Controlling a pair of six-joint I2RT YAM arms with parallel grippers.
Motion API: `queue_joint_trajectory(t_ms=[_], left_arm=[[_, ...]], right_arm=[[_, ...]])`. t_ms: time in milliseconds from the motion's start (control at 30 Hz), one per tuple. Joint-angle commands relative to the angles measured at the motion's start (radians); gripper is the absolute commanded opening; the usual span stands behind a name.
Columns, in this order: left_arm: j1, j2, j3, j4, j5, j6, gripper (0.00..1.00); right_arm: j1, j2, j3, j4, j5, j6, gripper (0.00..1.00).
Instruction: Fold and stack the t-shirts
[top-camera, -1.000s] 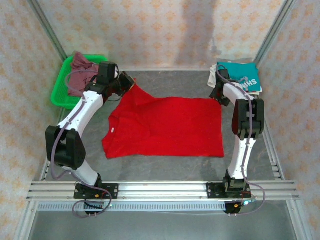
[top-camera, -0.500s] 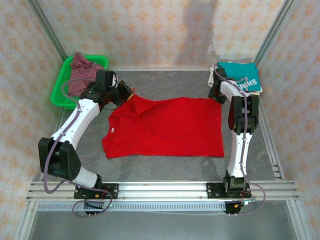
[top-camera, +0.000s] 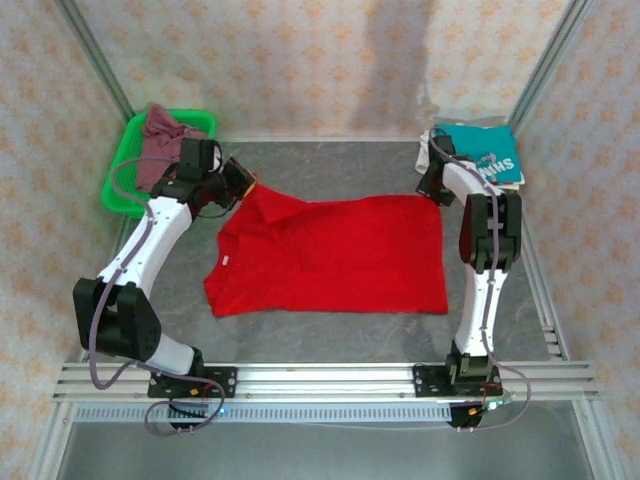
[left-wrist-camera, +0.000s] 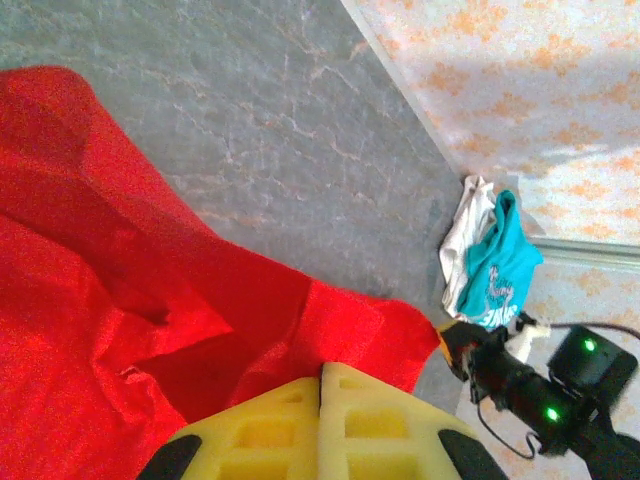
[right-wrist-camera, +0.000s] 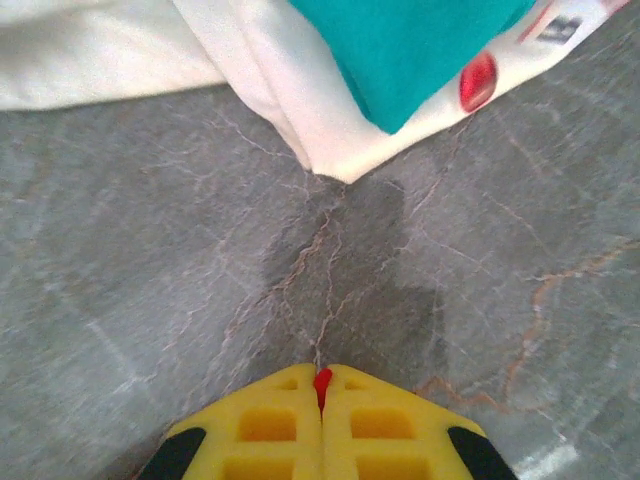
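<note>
A bright red t-shirt (top-camera: 330, 255) lies spread across the middle of the grey table. My left gripper (top-camera: 248, 184) is shut on its far left sleeve, and the red t-shirt (left-wrist-camera: 150, 300) bunches up into the yellow fingers (left-wrist-camera: 380, 420) in the left wrist view. My right gripper (top-camera: 428, 190) is shut on the shirt's far right corner; a sliver of red cloth (right-wrist-camera: 322, 385) shows pinched between its tips. A teal t-shirt (top-camera: 488, 152) lies folded on a whitish t-shirt (top-camera: 428, 150) at the far right; in the right wrist view the teal t-shirt (right-wrist-camera: 410, 50) overlaps the whitish t-shirt (right-wrist-camera: 280, 90). A mauve t-shirt (top-camera: 162, 145) is in the basket.
A green mesh basket (top-camera: 120, 180) stands at the far left corner. Patterned walls and metal posts enclose the table. An aluminium rail (top-camera: 330, 380) runs along the near edge by the arm bases.
The right gripper has closed on the red shirt's far right corner. The left gripper, holding the sleeve, has drawn back leftward and pulled that corner flatter.
</note>
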Motion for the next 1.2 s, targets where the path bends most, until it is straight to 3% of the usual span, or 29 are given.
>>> queue_joint_trajectory(t_ms=[0,233,400,767,1167], left_arm=[[0.015,0.044,0.059,0.013,0.001,0.021,0.0],[0.028,0.102,0.118,0.035,0.048,-0.022,0.0],[0.029,0.058,0.12,-0.068,0.03,0.01,0.0],[0.061,-0.145,-0.051,-0.263,0.094,-0.014,0.0],[0.056,-0.315,-0.343,-0.196,0.057,-0.053,0.0]], right_arm=[[0.0,-0.106,-0.018,0.004,0.034,-0.021,0.0],[0.0,-0.172,-0.043,0.031,0.048,-0.051,0.0],[0.0,-0.249,-0.135,0.066,0.04,-0.042,0.0],[0.001,-0.459,-0.441,0.161,0.039,-0.035,0.0],[0.039,-0.608,-0.611,0.198,0.119,-0.022,0.0]])
